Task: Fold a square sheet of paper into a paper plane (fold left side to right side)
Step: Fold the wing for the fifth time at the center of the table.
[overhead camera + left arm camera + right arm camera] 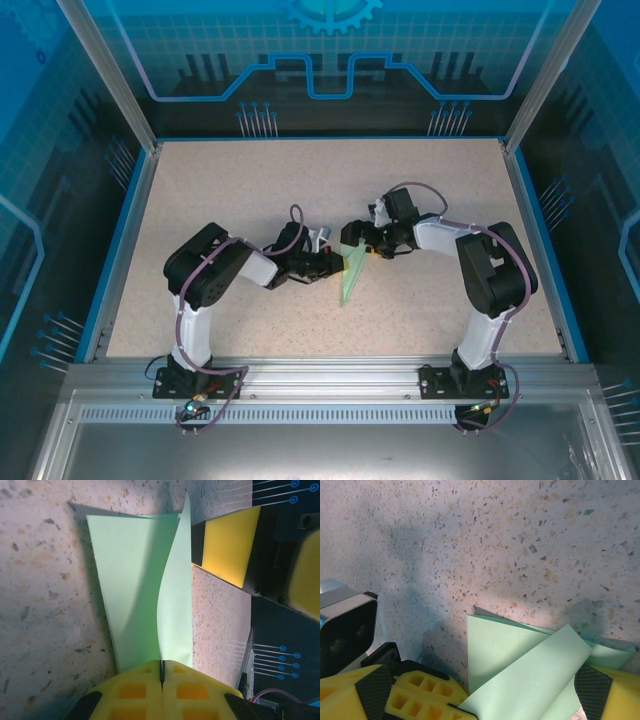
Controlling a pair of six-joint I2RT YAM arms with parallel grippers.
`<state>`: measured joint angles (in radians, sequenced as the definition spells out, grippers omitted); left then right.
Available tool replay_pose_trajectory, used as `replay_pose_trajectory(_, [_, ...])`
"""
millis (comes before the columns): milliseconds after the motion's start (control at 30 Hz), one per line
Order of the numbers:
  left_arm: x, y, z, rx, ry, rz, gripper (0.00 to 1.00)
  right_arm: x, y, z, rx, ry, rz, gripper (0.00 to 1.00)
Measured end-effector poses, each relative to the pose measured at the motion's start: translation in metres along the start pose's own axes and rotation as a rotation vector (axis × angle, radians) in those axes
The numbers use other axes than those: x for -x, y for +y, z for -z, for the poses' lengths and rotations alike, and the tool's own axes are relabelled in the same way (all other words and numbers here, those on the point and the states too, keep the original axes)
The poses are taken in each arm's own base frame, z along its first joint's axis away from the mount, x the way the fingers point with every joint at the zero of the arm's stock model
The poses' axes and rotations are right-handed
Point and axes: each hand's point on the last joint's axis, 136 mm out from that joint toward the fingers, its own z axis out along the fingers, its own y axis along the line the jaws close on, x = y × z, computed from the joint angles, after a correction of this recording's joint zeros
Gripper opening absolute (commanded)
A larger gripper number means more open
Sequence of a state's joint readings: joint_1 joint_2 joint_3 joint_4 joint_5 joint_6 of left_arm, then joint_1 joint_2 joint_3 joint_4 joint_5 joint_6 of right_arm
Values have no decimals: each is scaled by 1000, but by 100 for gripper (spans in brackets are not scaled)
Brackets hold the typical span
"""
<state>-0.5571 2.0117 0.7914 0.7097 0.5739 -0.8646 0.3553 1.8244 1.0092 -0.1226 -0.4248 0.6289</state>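
The left gripper (161, 672) is pinching the paper (135, 580) shut while the open right gripper (507, 695) is straddling its lifted side, needing edges aligned before creasing.

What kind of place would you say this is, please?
Probably a robotics lab work cell: a speckled tabletop fenced by aluminium framing and blue printed panels, with a left arm and right arm bolted at its edge.
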Motion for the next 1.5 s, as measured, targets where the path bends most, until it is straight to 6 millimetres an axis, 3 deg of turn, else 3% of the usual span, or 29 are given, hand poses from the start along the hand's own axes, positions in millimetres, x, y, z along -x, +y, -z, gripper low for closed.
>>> replay_pose_trajectory(200, [1,1,-1,4,8,10,0,1,1,5,-16,-16,24,99])
replay_pose_trajectory(333, [2,1,-1,0,15,21,0,2,6,20,-31,-49,45,96])
replay_pose_trajectory(433, [3,1,-2,-2,17,29,0,2,12,34,-28,-82,62,81])
replay_pose_trajectory(567, [4,1,-4,-10,26,38,0,3,17,41,-17,-97,74,54])
replay_pose_trajectory(733, [5,0,-4,-18,35,43,0,-4,12,30,-17,-56,60,38])
replay_pose_trajectory(967, [5,-1,-6,-21,50,48,1,-9,11,9,-41,7,57,37])
replay_pose_trajectory(1133, [6,-2,-9,-24,66,53,1,-8,12,4,-47,22,54,37])
replay_pose_trajectory(1500, [5,-2,-12,-25,90,59,6,-17,-6,-3,-109,70,33,36])
